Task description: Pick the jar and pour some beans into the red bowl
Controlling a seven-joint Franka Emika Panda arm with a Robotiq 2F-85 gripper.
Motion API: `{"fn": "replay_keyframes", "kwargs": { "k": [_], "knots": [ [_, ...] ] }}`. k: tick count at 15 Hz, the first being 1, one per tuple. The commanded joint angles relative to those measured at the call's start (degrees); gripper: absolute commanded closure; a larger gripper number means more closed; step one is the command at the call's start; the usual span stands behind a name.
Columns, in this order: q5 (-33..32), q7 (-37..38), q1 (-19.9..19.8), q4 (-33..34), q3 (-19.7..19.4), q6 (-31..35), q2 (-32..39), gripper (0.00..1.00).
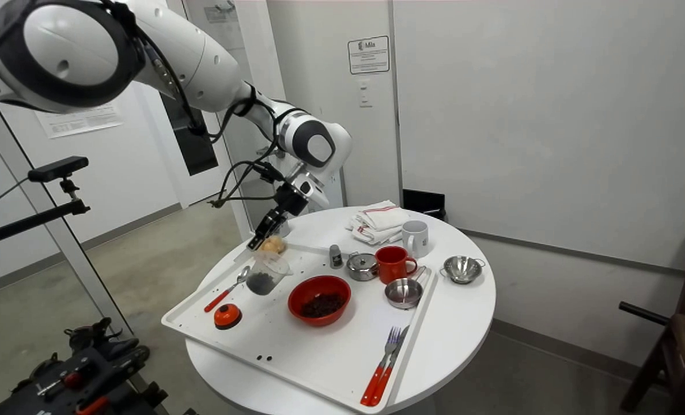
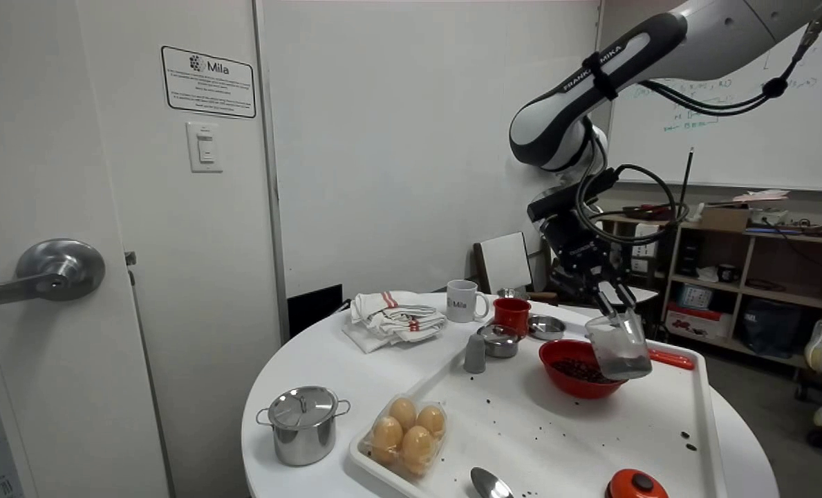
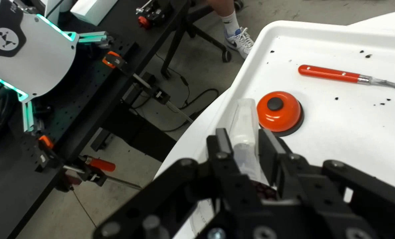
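The smooth white arm [image 1: 207, 63] reaches out and slants down over the round desk [image 1: 454, 323]; its claw [image 3: 245, 141] pinches the clear, tilted jar [image 2: 618, 346] above the white tray [image 1: 313, 357], near the round red bowl [image 1: 313, 287] of dark, grainy beans [image 1: 324, 305].

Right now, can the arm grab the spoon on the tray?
Probably not yet: the gripper holds the clear container, so that likely goes down first. Nothing appears to cover the spoon.
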Motion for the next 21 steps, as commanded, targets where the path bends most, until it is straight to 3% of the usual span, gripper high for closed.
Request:
{"fn": "replay_keyframes", "kwargs": {
  "k": [1, 7, 13, 14, 17, 18, 21],
  "knots": [
    [4.96, 0.90, -2.79, 1.95, -1.05, -1.07, 0.47, 0.88],
    [4.72, -4.43, -6.12, 4.63, -0.72, -7.67, 1.61, 0.88],
    [3.39, -11.43, -5.86, 7.72, -1.25, -16.42, 3.04, 0.88],
    [4.52, -9.81, -5.15, 4.50, -2.33, -13.32, 1.22, 0.74],
    [4.51, -10.57, -5.09, 5.53, -2.32, -14.46, 1.97, 0.74],
    [4.51, -10.67, -5.09, 5.62, -2.32, -14.50, 2.07, 0.89],
    [9.01, -6.64, -6.29, 9.19, -2.08, -16.79, 4.97, 0.89]
  ]
}}
